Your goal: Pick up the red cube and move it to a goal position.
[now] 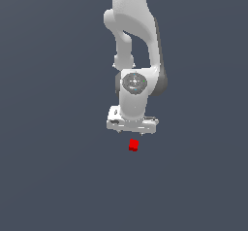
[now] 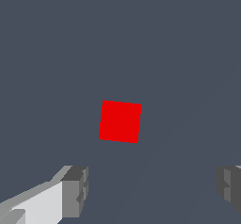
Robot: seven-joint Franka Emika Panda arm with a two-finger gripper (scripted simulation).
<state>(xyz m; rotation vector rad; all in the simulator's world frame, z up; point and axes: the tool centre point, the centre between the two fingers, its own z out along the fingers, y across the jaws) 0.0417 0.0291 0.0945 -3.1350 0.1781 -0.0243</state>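
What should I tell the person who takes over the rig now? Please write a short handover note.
Gripper: open, holding nothing; its fingers stand wide apart.
Cube: lies free on the gray floor, untouched; in the exterior view it sits just below the gripper.
Done: the gripper is near the cube.
Left: lower over the cube, close on it, lift it and carry it to the goal. No goal marker shows in either view.
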